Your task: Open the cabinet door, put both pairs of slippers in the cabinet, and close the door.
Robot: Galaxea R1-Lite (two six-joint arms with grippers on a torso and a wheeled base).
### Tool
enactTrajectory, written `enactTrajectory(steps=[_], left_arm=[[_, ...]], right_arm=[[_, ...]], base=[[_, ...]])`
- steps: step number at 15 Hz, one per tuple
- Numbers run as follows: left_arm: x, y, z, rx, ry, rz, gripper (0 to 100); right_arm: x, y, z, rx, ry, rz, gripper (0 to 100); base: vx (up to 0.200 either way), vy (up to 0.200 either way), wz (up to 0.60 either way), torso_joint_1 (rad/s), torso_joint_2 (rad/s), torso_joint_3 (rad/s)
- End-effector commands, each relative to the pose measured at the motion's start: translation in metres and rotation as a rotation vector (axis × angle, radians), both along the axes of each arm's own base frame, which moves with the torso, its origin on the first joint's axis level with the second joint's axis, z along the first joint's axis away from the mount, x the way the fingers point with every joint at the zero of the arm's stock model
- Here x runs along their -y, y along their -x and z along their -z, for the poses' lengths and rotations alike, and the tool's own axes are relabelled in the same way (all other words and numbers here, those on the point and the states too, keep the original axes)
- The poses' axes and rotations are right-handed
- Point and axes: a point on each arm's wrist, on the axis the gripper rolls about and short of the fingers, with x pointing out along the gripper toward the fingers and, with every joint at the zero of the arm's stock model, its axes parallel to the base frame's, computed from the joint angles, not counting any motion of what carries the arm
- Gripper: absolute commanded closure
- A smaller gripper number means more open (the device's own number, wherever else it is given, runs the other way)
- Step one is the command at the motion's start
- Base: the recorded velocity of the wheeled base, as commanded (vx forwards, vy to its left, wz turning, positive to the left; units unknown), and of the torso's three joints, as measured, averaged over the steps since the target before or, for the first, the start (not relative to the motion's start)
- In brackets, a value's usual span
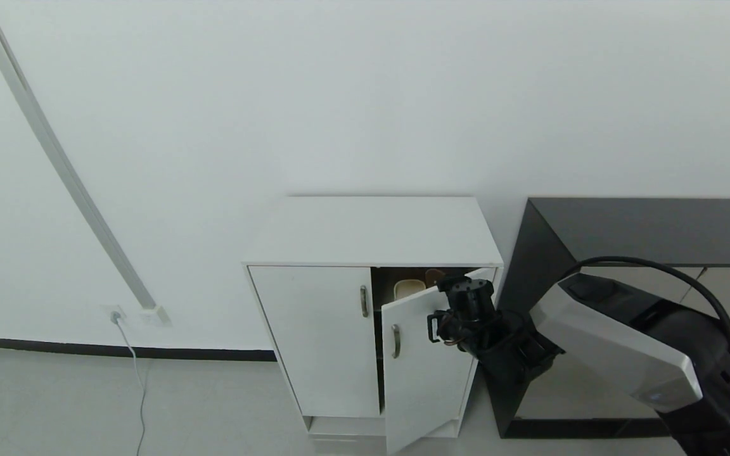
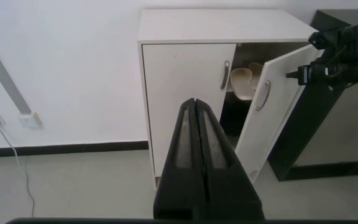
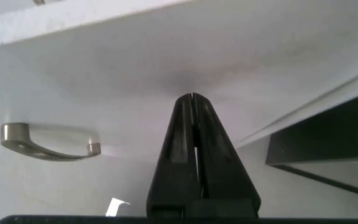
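**Head view.** White cabinet (image 1: 371, 231) against the wall. Left door (image 1: 314, 339) shut, right door (image 1: 425, 373) standing partway open, hinged at the cabinet's right edge. In the gap, on an upper shelf: pale slippers (image 1: 408, 288), with a brown shape (image 1: 433, 277) just beside them, too small to tell what. Right gripper (image 1: 450, 294) close against the outer face of the right door near its top edge, above and to the right of that door's handle (image 1: 395, 341). Cannot tell from here whether its fingers are apart or together. Dark cabinet (image 1: 593, 228) just to the right of the white one. Wall socket (image 1: 115, 315) with a cable low on the wall at left, slanted conduit (image 1: 54, 152) above it.

**Left wrist view.** Left gripper (image 2: 194, 102) out in front of the cabinet (image 2: 222, 25), well apart from it, fingers pressed together with nothing between them. Fuller look into the opening than from the head: pale slippers (image 2: 244, 81) side by side on the shelf, behind the edge of the right door (image 2: 266, 130). Handle (image 2: 263, 94) plain on the door's outer face. Right gripper (image 2: 319, 43) at the door's top outer corner.

**Right wrist view.** Close-up not available elsewhere: right gripper (image 3: 192, 99) with fingers closed flat against each other, holding nothing. Tips at or nearly at the white face of the right door (image 3: 260, 62); contact cannot be told. Handle (image 3: 45, 142) off to one side. Dark cabinet (image 3: 328, 143) past the door's edge.
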Motion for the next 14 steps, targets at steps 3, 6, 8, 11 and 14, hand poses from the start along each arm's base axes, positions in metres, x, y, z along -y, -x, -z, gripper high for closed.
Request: enactTrajectory(steps=[3, 6, 8, 11, 14], left_arm=[[0.0, 0.0, 0.0, 0.002, -0.001, 0.0, 100], [0.0, 0.0, 0.0, 0.0, 0.0, 0.0, 100], [0.0, 0.0, 0.0, 0.0, 0.0, 0.0, 100], [0.0, 0.0, 0.0, 0.0, 0.0, 0.0, 100], [0.0, 0.0, 0.0, 0.0, 0.0, 0.0, 100]], right_arm=[[-0.009, -0.019, -0.003, 0.028, -0.017, 0.004, 100], [-0.008, -0.025, 0.001, 0.036, -0.022, 0.013, 100], [-0.004, -0.028, 0.003, 0.035, -0.021, 0.022, 100], [-0.005, -0.033, 0.005, 0.042, -0.025, 0.025, 100], [-0.008, -0.039, 0.007, 0.049, -0.029, 0.027, 100]], base=[[0.0, 0.0, 0.0, 0.0, 0.0, 0.0], [0.0, 0.0, 0.0, 0.0, 0.0, 0.0], [0.0, 0.0, 0.0, 0.0, 0.0, 0.0], [0.0, 0.0, 0.0, 0.0, 0.0, 0.0], [0.0, 0.0, 0.0, 0.0, 0.0, 0.0]])
